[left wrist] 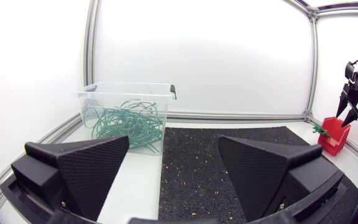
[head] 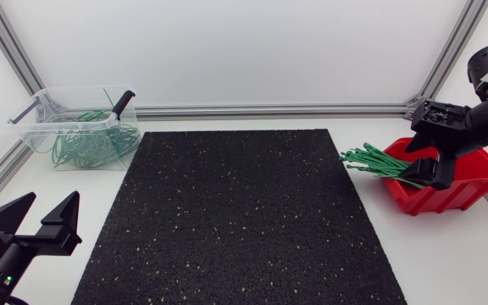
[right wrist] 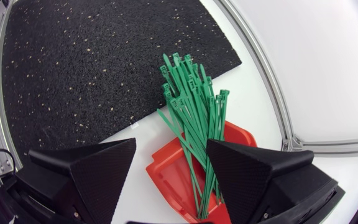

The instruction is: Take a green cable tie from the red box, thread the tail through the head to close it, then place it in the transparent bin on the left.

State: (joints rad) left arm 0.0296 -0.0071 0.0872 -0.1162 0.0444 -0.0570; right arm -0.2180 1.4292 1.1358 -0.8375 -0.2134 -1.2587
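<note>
Now our right gripper (right wrist: pixel 171 149) hangs open just above the green cable ties (right wrist: pixel 194 115) spilling from the red box (right wrist: pixel 166 177). They look light, springy and slick, so we'd pinch one near its head. Our left gripper (left wrist: pixel 174 142) gapes too.

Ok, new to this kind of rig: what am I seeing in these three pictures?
Two robot arms work at a white table. One picture looks down from above; the other two come from a camera on each arm's wrist, so the black wedges there are that arm's own tool. The left tool is open and empty. The right tool, also open, hangs over a red box of straight green cable ties. A black mat covers the middle. A clear bin at the far left holds looped ties. Nothing is held.
</note>
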